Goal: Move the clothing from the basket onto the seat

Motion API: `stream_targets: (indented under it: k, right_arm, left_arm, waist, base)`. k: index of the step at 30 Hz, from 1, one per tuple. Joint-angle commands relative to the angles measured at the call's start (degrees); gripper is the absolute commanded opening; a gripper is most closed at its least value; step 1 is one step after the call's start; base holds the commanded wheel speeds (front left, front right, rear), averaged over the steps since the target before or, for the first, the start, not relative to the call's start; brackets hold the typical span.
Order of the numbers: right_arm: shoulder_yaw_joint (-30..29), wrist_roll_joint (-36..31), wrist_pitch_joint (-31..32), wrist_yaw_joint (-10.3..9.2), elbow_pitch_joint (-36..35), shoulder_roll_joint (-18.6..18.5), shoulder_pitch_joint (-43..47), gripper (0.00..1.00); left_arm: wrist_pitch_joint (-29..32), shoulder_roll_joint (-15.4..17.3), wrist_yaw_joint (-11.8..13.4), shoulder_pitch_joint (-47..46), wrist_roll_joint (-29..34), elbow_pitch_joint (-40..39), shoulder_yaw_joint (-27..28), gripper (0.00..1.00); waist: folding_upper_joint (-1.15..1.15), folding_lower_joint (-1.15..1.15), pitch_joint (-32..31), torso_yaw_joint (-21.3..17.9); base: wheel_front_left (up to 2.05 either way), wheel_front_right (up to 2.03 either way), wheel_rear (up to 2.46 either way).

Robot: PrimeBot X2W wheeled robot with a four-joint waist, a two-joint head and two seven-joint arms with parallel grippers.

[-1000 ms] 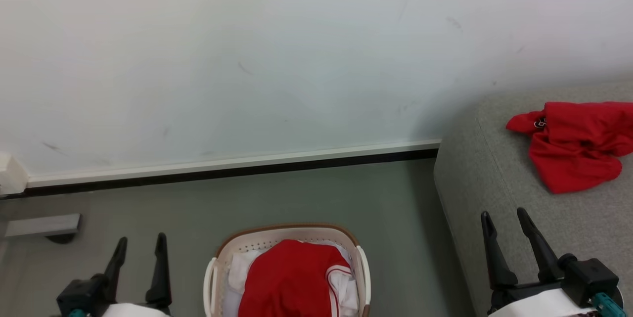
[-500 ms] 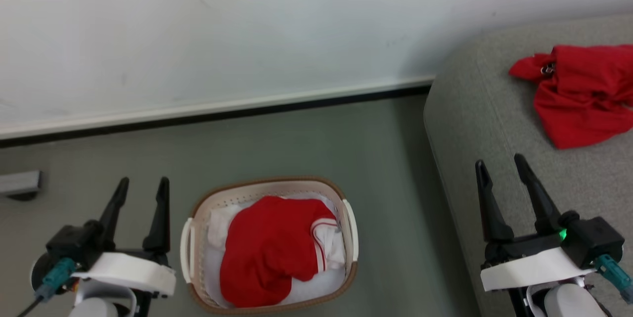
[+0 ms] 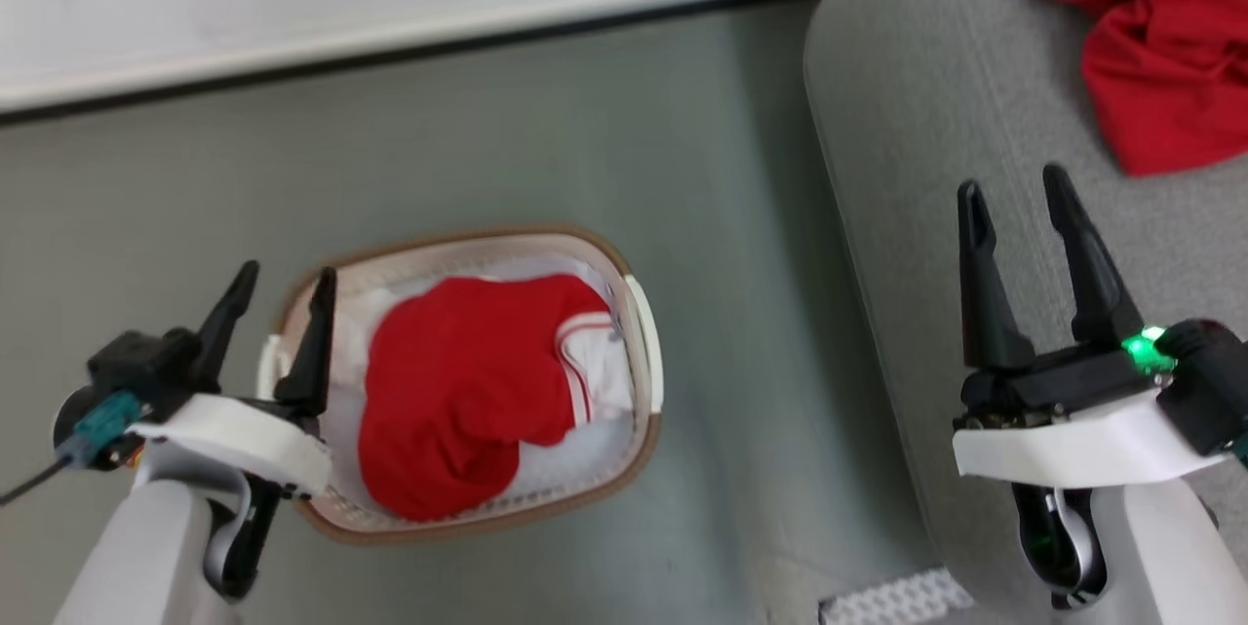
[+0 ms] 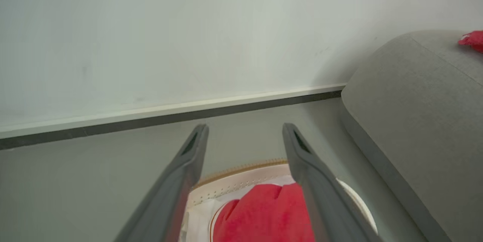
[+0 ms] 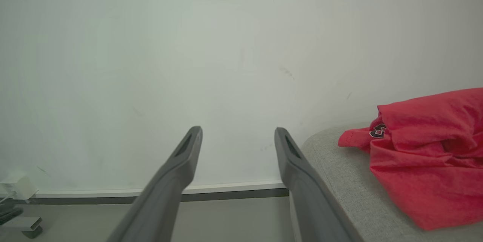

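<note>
A red garment with white stripe trim (image 3: 458,386) lies bunched in the oval white basket (image 3: 645,332) on the floor; the left wrist view shows it (image 4: 264,215) below the fingers. A second red garment (image 3: 1160,69) rests crumpled on the grey sofa (image 3: 926,118), and it also appears in the right wrist view (image 5: 430,159). My left gripper (image 3: 283,279) hangs open over the basket's left rim, empty. My right gripper (image 3: 1014,191) stands open above the sofa's front part, short of the garment there, holding nothing.
Grey-green floor (image 3: 487,137) surrounds the basket, with a white wall and dark skirting (image 3: 390,50) behind. A pale ridged piece (image 3: 892,599) shows at the bottom edge by the sofa's base. A small grey item (image 5: 20,225) sits on the floor at far left in the right wrist view.
The head camera has tilted down, so the basket and sofa sit higher in view and the wall has shrunk. Both grippers stay open; the left one now overlaps the basket's left rim.
</note>
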Motion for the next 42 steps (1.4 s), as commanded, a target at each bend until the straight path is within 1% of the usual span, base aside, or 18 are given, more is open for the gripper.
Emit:
stream_targets:
  k: [1,6,11,20,25,27,28,36,37,38,39,41,42]
  right_arm:
    - [0.3,0.8,0.0,-0.15,-1.1,0.0,-1.6,1.0]
    - [0.5,1.6,0.0,-0.15,-3.4,0.0,-3.7,1.0]
    - [0.6,2.7,0.0,-0.15,-6.3,0.0,-4.9,1.0]
    - [2.3,4.5,0.0,-0.15,-10.0,0.1,-5.9,1.0]
    - [3.0,5.5,0.0,-0.15,-11.6,0.0,-6.2,1.0]
    - [3.0,5.7,0.0,-0.15,-11.9,0.0,-6.1,1.0]
    - [3.0,6.1,0.0,-0.15,-12.7,0.0,-6.1,1.0]
    - [3.1,7.5,0.0,-0.15,-15.2,0.0,-6.8,1.0]
    - [3.1,7.6,0.0,-0.15,-15.4,0.0,-6.9,1.0]
    - [3.0,7.6,0.0,-0.15,-15.6,0.0,-6.9,1.0]
    - [3.0,7.6,0.0,-0.15,-15.6,0.0,-6.9,1.0]
    - [2.9,7.6,0.0,-0.15,-15.7,0.0,-6.9,1.0]
    - [2.8,7.5,0.0,-0.15,-15.7,0.0,-6.9,1.0]
  left_arm:
    - [0.0,1.6,0.1,-2.3,-1.5,2.6,-2.3,1.0]
    - [1.4,4.2,0.1,-6.8,-7.8,8.7,-10.4,1.0]
    - [3.4,6.9,0.1,-10.7,-13.9,12.4,-18.3,1.0]
    - [8.5,11.0,0.1,-17.3,-21.1,18.4,-30.1,1.0]
    - [11.7,12.3,0.1,-20.7,-24.0,21.7,-35.6,1.0]
    - [12.3,12.6,0.1,-21.3,-24.4,22.7,-36.5,1.0]
    - [12.9,13.0,0.1,-22.6,-25.0,24.4,-38.2,1.0]
    - [15.6,13.4,0.1,-25.0,-28.5,28.5,-45.0,1.0]
    - [15.4,13.4,0.1,-25.3,-28.8,28.8,-45.6,0.97]
    - [15.3,13.5,0.1,-25.7,-29.1,29.1,-46.2,0.74]
    - [15.3,13.5,0.1,-25.7,-29.1,29.1,-46.2,0.74]
    - [14.7,13.5,0.1,-26.3,-29.8,29.7,-47.2,0.0]
    - [14.4,13.4,0.1,-26.6,-30.2,30.0,-47.8,0.0]
  waist:
    - [0.0,-0.02,4.6,-2.1]
    - [0.0,-0.02,8.3,-3.9]
    - [0.0,-0.02,11.3,-5.5]
    - [0.0,-0.02,15.9,-8.2]
    - [0.0,-0.02,18.1,-9.4]
    - [0.0,-0.02,18.5,-9.7]
    - [0.0,-0.02,19.3,-10.2]
    - [0.0,-0.02,21.6,-11.4]
    - [0.0,-0.02,21.7,-11.4]
    - [0.0,-0.02,21.8,-11.4]
    - [0.0,-0.02,21.8,-11.4]
    - [0.0,-0.02,21.9,-11.3]
    - [0.0,-0.02,21.9,-11.2]
  base:
    - [0.0,0.0,0.0]
    - [0.0,0.0,0.0]
    - [0.0,0.0,0.0]
    - [0.0,0.0,0.0]
    - [0.0,0.0,0.0]
    - [0.0,0.0,0.0]
    - [0.0,0.0,0.0]
    - [0.0,0.0,0.0]
    - [0.0,0.0,0.0]
    - [0.0,0.0,0.0]
    - [0.0,0.0,0.0]
    - [0.0,0.0,0.0]
    - [0.0,0.0,0.0]
